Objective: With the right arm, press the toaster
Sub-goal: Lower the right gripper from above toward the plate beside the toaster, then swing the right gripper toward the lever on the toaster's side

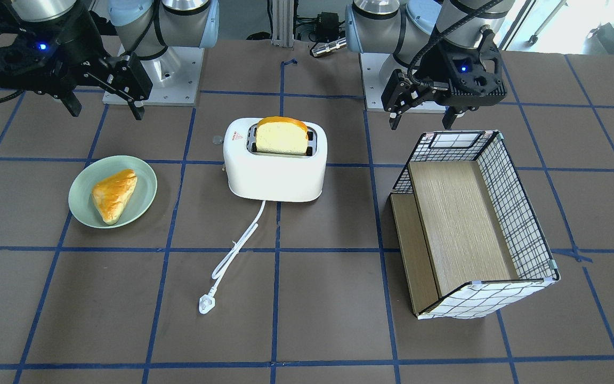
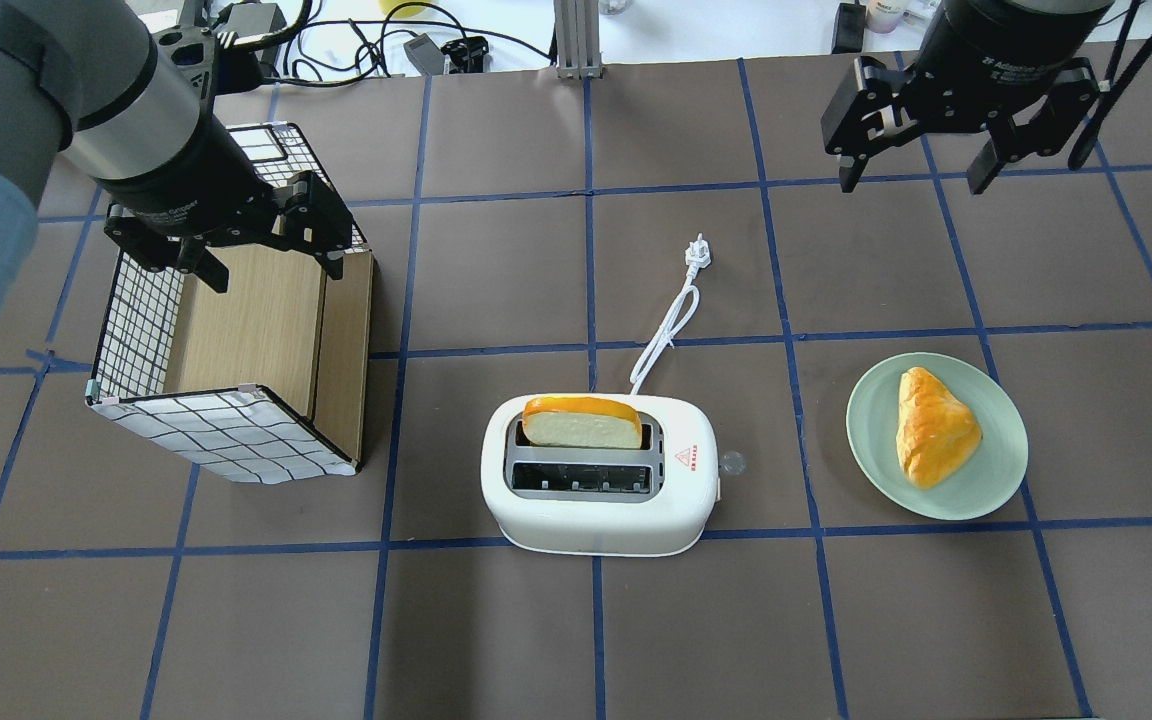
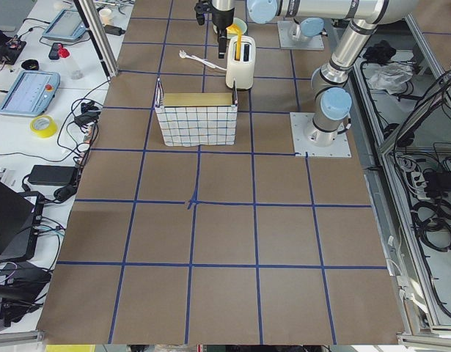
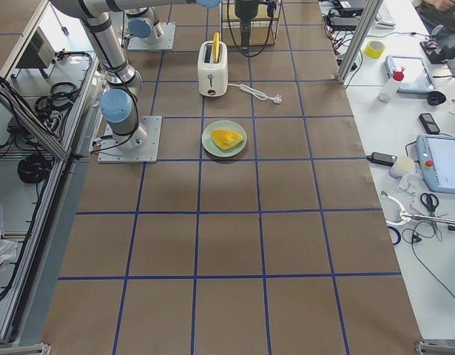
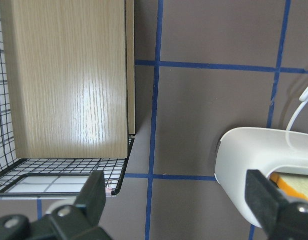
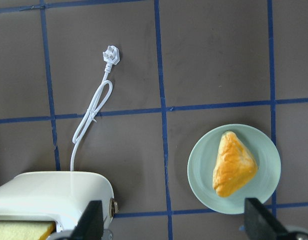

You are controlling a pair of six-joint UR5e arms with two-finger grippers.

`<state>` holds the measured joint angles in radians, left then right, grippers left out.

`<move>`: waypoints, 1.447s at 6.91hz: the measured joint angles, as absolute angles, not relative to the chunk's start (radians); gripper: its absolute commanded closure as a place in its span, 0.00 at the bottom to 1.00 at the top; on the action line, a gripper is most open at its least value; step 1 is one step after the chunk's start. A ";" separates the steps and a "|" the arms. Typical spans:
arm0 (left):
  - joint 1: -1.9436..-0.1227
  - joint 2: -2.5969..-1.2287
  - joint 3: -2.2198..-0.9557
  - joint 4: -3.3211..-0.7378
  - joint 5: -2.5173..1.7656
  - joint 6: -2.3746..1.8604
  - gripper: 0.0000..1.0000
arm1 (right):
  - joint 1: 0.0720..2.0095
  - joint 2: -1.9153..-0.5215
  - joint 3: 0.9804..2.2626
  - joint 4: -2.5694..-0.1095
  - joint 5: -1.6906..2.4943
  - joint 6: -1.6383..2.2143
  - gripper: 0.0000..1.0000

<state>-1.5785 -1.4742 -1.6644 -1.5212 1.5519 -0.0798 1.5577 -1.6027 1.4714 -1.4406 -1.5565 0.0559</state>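
In the overhead view, the white toaster [image 2: 596,515] sits at the centre of the frame, a bread slice [image 2: 581,425] standing in its far slot, while the right gripper [image 2: 914,185] hovers well apart at upper right, jaws spread wide, holding nothing.

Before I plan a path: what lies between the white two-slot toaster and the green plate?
Overhead view: beside the white plastic toaster, only its grey lever and bare table before the green plate.
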 measured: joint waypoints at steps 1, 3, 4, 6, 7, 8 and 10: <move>-1.578 -1.474 -1.664 -1.521 1.552 -0.080 0.00 | 1.557 -1.634 1.485 -1.380 -1.563 0.074 0.43; -1.578 -1.474 -1.664 -1.520 1.552 -0.080 0.00 | 1.557 -1.715 1.540 -1.258 -1.581 0.136 1.00; -1.578 -1.474 -1.664 -1.520 1.551 -0.080 0.00 | 1.557 -1.750 1.574 -1.195 -1.579 0.150 1.00; -1.578 -1.474 -1.664 -1.521 1.552 -0.080 0.00 | 1.554 -1.793 1.654 -1.168 -1.554 0.153 1.00; -1.578 -1.474 -1.664 -1.521 1.552 -0.080 0.00 | 1.552 -1.807 1.706 -1.240 -1.530 0.147 1.00; -1.578 -1.474 -1.664 -1.521 1.552 -0.080 0.00 | 1.550 -1.817 1.761 -1.330 -1.510 0.135 1.00; -1.578 -1.474 -1.664 -1.521 1.552 -0.080 0.00 | 1.547 -1.823 1.860 -1.509 -1.458 0.106 1.00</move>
